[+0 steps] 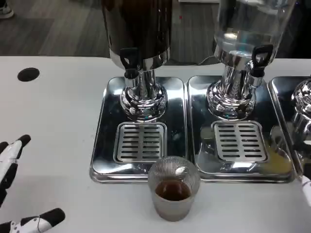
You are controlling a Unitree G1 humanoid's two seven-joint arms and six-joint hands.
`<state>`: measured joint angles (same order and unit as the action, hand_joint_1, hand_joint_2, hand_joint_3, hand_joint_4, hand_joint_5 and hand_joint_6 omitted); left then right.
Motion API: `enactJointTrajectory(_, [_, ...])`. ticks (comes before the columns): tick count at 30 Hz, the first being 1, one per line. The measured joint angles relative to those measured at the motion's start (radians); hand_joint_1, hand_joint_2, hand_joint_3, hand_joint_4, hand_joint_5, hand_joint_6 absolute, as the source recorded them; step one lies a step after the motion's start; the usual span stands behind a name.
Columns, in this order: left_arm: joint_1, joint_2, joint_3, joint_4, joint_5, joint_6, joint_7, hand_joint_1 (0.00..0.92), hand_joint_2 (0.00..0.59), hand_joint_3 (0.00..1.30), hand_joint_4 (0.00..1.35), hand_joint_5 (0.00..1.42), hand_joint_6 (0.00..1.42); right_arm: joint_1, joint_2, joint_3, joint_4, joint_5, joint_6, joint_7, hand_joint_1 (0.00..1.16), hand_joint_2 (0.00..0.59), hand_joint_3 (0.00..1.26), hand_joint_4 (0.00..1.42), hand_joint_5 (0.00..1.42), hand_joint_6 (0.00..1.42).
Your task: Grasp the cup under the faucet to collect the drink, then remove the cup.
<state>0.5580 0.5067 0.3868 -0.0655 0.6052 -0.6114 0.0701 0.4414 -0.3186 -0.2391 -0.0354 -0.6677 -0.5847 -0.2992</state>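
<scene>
The cup (174, 188), upright and partly filled with dark drink, is being seen standing on the table (58, 121) just in front of the left drip tray (104, 145), clear of the faucet (130, 62). It is lying to the right of the left robot hand (12, 189), whose fingers are being held spread and gripping nothing. Only a sliver of the right robot hand (306, 184) is showing at the edge, its state cannot be told, and both are being judged about equally far from the cup.
</scene>
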Motion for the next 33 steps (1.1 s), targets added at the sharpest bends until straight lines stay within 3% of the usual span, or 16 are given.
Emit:
enactJointTrajectory(5, [0.004,-0.017,-0.018,0.009,0.001,0.001,0.060,0.000,0.025,0.00,0.00,0.00,0.00,0.009,-0.004,0.026,-0.042,-0.053,0.059,-0.003,0.67,0.570,0.40,0.30,0.20,0.06])
enactJointTrajectory(12, [0.068,-0.026,-0.053,-0.006,0.043,-0.005,0.102,0.000,0.046,0.00,0.00,0.00,0.00,0.022,-0.005,0.056,-0.089,-0.072,0.137,-0.003,0.68,0.581,0.39,0.28,0.17,0.04])
enactJointTrajectory(33, [0.133,-0.025,-0.090,0.017,0.050,-0.067,0.146,0.000,0.054,0.00,0.00,0.00,0.00,0.059,0.003,0.068,-0.124,-0.040,0.168,-0.017,0.75,0.563,0.39,0.27,0.18,0.07])
